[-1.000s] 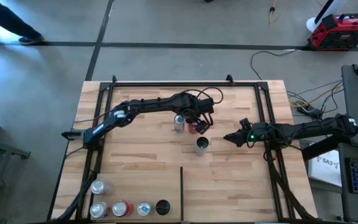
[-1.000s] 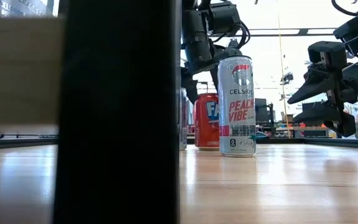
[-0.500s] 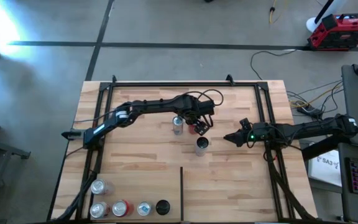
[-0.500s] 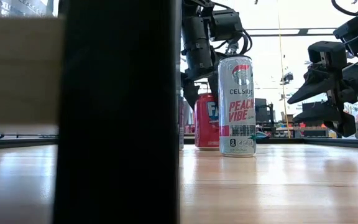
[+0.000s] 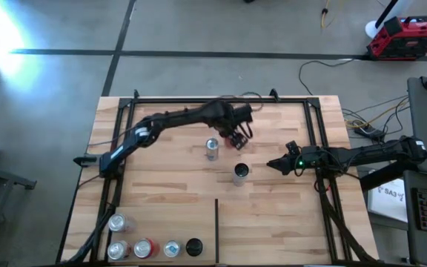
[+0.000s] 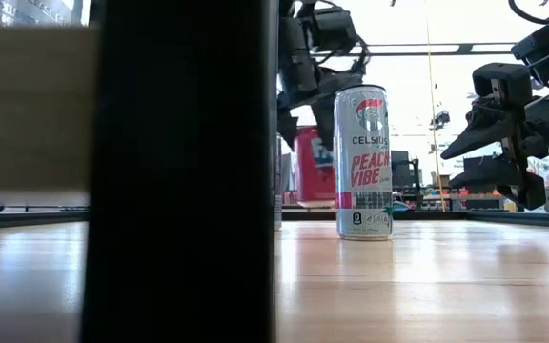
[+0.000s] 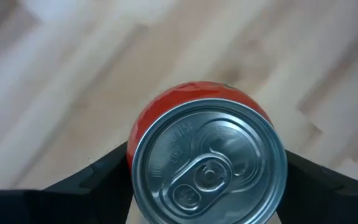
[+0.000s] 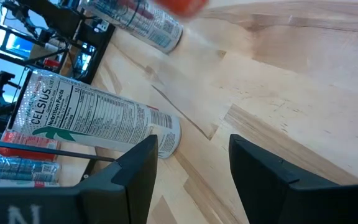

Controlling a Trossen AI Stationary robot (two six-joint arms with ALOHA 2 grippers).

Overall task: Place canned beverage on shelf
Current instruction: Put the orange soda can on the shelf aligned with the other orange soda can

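The shelf (image 5: 273, 215) is a light butcher-block board framed by black rails, with one thin black divider strip (image 5: 216, 230) rising from its near edge.

Taking the tall white Celsius can (image 5: 241, 173) as landmark: it stands upright near the board's middle. One silver can (image 5: 213, 149) stands upright just up and left of it. One red can (image 5: 237, 141) is farther back, behind the Celsius can, clamped in the left hand (image 5: 239, 138); in the low view the red can (image 6: 315, 167) hangs clear of the wood, slightly tilted, between the dark fingers. The left wrist view looks straight down on its silver lid (image 7: 209, 167), with a finger pressed to each side.

The right hand (image 5: 272, 163) hovers just to the right of the Celsius can, its tips pointing at the can — the fingers partly open with nothing between them, apart from the can.

Well away from the Celsius can, at the board's near left corner, sit five more cans (image 5: 144, 246): one silver one behind a row of four — one silver-topped, one red-topped, one silver-topped, one black. The first in that row is in plain view beside the rail, and its colour is silver.

In the low view a broad dark post (image 6: 179, 171) blocks the left half, hiding all but a sliver of the silver can.
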